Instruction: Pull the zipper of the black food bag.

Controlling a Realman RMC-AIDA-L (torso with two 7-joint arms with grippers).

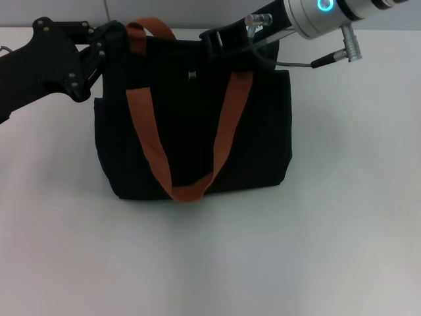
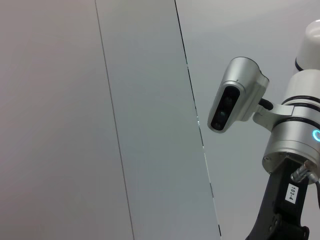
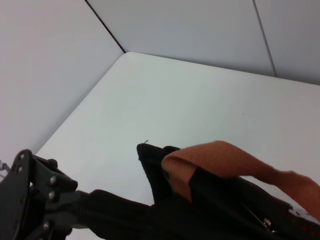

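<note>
Head view: black food bag [image 1: 191, 131] upright on bench [image 1: 329, 250], zip track runs left-right along its top, zipper [image 1: 192, 76] mid-track between left gripper [image 1: 99, 49] and nearer right gripper [image 1: 220, 39]; can't tell either's jaws state.

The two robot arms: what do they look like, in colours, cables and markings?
The left gripper is matte black metal with small silver screws. The right arm is silver with a glowing cyan ring, silver plug connectors and a thin dark cable; its gripper is black. The left wrist view shows a silver camera housing and a white label reading 103-4.
</note>
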